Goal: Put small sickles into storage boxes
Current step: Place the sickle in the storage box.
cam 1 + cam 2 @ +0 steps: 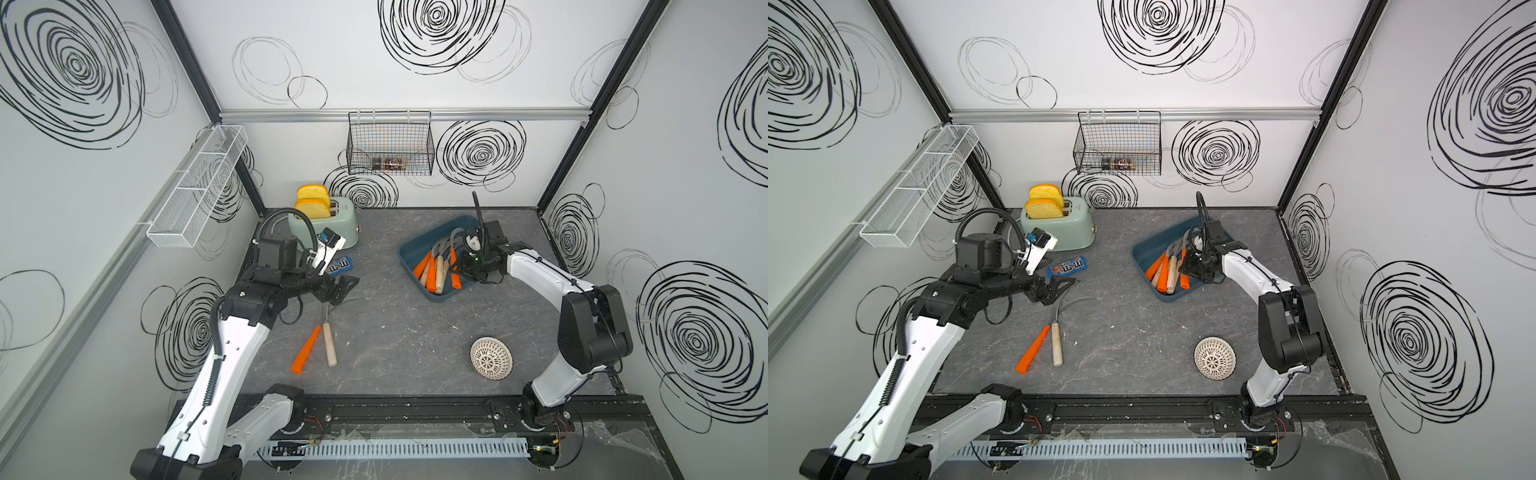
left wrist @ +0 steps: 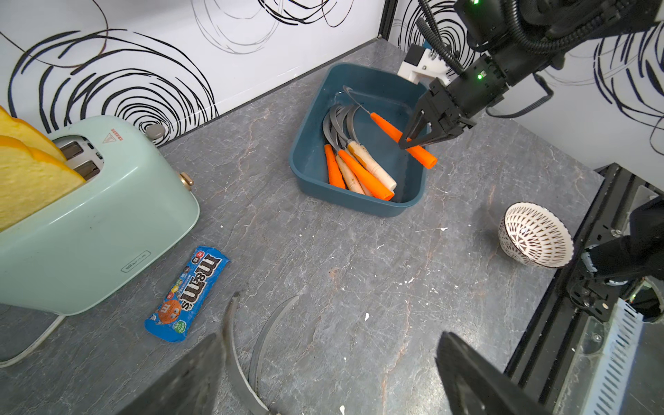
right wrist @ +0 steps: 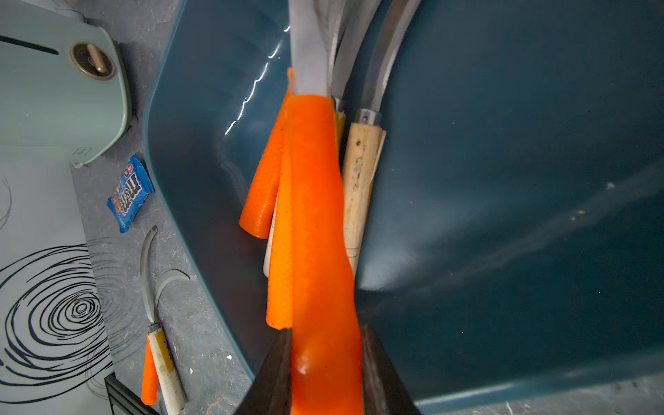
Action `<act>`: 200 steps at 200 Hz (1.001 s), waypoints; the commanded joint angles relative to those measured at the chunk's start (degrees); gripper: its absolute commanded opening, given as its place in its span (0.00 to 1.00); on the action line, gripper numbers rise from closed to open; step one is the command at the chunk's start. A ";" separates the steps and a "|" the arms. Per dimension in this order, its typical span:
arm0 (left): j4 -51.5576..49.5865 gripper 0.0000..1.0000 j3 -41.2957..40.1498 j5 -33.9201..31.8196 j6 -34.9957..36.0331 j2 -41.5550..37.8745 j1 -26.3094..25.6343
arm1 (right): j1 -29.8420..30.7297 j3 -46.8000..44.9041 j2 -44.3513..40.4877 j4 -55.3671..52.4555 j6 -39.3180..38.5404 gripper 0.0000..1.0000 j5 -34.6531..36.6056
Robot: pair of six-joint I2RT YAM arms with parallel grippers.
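Note:
The dark teal storage box sits at the back right and holds several small sickles with orange and wooden handles. My right gripper hangs low over the box's right side, shut on the orange handle of another sickle, whose grey blade points into the box. From the left wrist view, that held sickle lies slanted above the box floor. Two sickles rest on the table at left: an orange-handled one and a wooden-handled one. My left gripper hovers open over their blades.
A mint toaster with bread stands at the back left, with a blue candy packet in front of it. A patterned white bowl lies at the front right. A black wire basket and a white mesh shelf hang on the walls.

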 commanded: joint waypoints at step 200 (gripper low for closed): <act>2.89 0.96 -0.60 -0.96 0.01 -1.51 -0.24 | 1.07 2.50 7.48 5.52 6.79 0.02 -0.84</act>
